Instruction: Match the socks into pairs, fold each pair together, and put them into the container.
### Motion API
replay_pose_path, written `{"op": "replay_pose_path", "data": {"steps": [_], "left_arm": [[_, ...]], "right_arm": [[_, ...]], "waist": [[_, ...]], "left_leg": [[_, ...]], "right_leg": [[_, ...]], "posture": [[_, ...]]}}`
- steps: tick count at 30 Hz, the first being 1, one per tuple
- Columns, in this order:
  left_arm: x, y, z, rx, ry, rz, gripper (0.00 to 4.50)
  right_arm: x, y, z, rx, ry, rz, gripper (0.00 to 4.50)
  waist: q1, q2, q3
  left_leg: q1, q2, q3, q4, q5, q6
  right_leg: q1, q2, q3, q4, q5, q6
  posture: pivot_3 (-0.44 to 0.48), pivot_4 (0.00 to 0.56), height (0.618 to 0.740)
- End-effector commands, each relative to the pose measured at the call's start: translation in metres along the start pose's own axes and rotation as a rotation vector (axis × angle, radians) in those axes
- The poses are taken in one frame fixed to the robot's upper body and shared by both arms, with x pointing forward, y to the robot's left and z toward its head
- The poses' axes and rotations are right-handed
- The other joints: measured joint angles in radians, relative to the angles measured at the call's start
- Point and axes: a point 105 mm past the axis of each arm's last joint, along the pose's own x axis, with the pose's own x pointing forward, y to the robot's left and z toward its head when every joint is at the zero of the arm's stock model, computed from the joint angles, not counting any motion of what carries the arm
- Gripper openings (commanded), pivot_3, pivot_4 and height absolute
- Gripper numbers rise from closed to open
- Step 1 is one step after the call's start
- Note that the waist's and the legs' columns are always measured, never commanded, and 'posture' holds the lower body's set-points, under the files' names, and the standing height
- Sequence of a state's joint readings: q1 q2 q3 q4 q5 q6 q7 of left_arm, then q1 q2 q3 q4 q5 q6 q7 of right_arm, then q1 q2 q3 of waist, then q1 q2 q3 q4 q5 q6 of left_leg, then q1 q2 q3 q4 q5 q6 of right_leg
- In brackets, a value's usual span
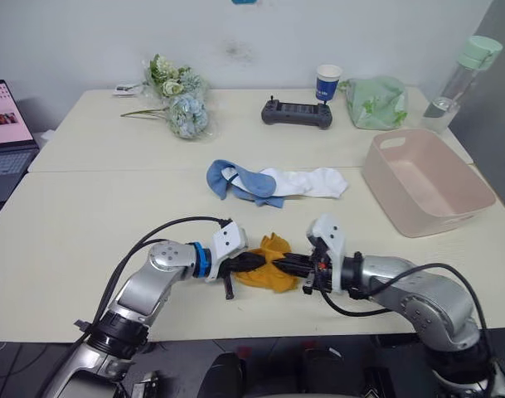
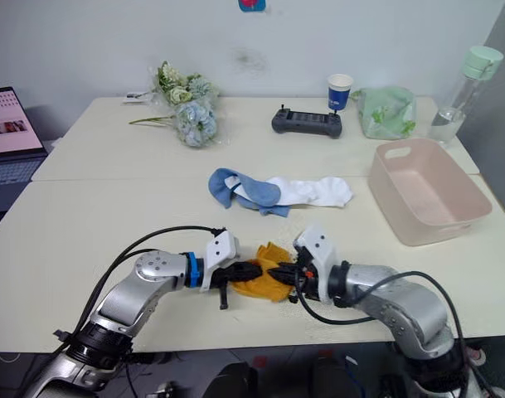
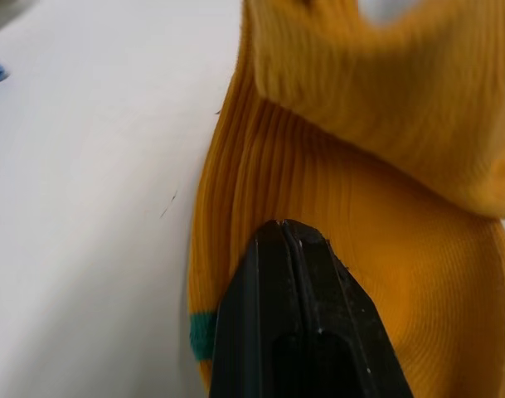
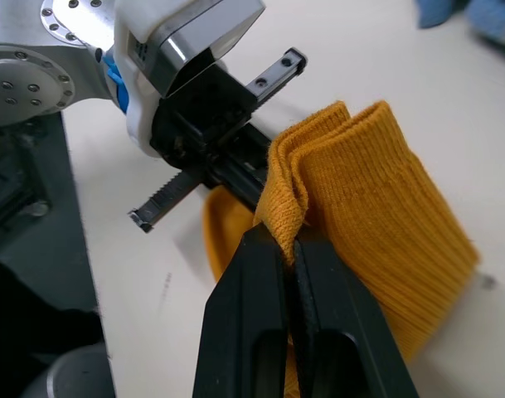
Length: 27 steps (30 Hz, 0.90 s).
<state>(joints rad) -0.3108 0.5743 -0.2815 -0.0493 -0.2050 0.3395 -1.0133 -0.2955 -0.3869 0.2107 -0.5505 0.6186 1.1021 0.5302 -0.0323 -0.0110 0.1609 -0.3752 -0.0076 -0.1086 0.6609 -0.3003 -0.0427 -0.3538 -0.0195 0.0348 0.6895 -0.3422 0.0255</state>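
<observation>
Right wrist view: your right hand (image 4: 295,249) and left hand (image 1: 250,263) both grip the orange socks (image 1: 269,264) over the tabletop's (image 1: 78,215) near half. Opposing pulls could separate the folded pair.

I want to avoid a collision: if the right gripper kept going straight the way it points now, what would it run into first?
Probably the left gripper. The right gripper, shut on the orange socks, points across them toward it, with only sock fabric between. Depth is hard to judge.

Your head views look down across the table (image 1: 86,240); both wrist views sit close on the mustard socks (image 4: 385,207).
</observation>
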Motion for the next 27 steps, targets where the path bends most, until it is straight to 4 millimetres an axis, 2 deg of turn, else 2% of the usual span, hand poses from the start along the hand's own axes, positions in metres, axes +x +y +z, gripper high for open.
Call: {"op": "replay_pose_path", "data": {"steps": [1,7,10,16,18,22,25,27], "left_arm": [[-0.002,0.002,-0.008,-0.036,0.012,0.041,0.0],[-0.009,0.0,-0.011,-0.077,-0.006,0.059,0.0],[-0.022,0.006,-0.008,-0.123,-0.039,0.111,0.0],[-0.048,0.021,0.0,-0.181,-0.107,0.244,0.0],[-0.059,0.028,0.009,-0.176,-0.151,0.295,0.0],[-0.073,0.035,0.029,-0.131,-0.216,0.323,0.0],[-0.069,0.023,0.054,-0.043,-0.246,0.214,0.0],[-0.061,0.012,0.061,-0.001,-0.232,0.124,0.0]], "right_arm": [[0.012,0.0,0.002,0.033,0.015,0.012,0.03],[0.025,-0.01,-0.003,0.046,0.04,-0.049,0.03],[0.022,-0.002,0.013,0.073,-0.016,-0.008,0.85],[0.007,0.004,0.035,0.089,-0.074,0.037,3.0],[-0.002,0.002,0.043,0.061,-0.098,0.037,3.67],[-0.01,-0.009,0.047,-0.021,-0.106,-0.022,3.67],[-0.006,-0.021,0.042,-0.092,-0.094,-0.073,3.0],[-0.001,-0.024,0.036,-0.133,-0.072,-0.077,2.33]], "waist": [[0.0,0.0,0.0],[-0.002,0.0,0.0],[-0.005,0.0,0.0],[-0.006,0.0,0.0],[-0.004,0.0,0.0],[-0.001,0.0,0.0],[-0.001,0.0,0.0],[-0.001,0.0,0.0]], "left_leg": [[0.0,0.0,0.0,0.0,0.0,0.0],[0.0,0.0,0.0,0.0,0.0,0.0],[0.0,0.0,0.0,0.0,0.0,0.0],[-0.003,0.0,0.0,0.0,0.0,0.0],[-0.004,0.0,0.0,0.0,0.0,0.0],[-0.007,0.0,0.001,0.0,0.0,0.0],[-0.007,0.0,0.001,0.0,0.0,0.0],[-0.007,0.0,0.002,0.0,0.0,0.0]], "right_leg": [[0.0,0.0,0.0,0.0,0.0,0.0],[-0.001,0.0,0.0,0.001,0.0,0.0],[-0.001,0.0,0.0,0.001,0.0,0.0],[-0.006,0.0,0.0,0.004,0.0,0.0],[-0.007,0.0,0.001,0.004,0.0,0.0],[-0.01,0.0,0.001,0.005,0.0,0.0],[-0.011,0.0,0.001,0.005,0.0,0.0],[-0.011,0.0,0.002,0.005,0.0,0.0]], "posture": [[0.0,0.15,0.74],[0.0,0.15,0.74],[0.0,0.15,0.74],[0.0,0.15,0.74],[0.0,0.15,0.74],[0.0,0.15,0.74],[0.0,0.15,0.74],[0.0,0.15,0.74]]}}
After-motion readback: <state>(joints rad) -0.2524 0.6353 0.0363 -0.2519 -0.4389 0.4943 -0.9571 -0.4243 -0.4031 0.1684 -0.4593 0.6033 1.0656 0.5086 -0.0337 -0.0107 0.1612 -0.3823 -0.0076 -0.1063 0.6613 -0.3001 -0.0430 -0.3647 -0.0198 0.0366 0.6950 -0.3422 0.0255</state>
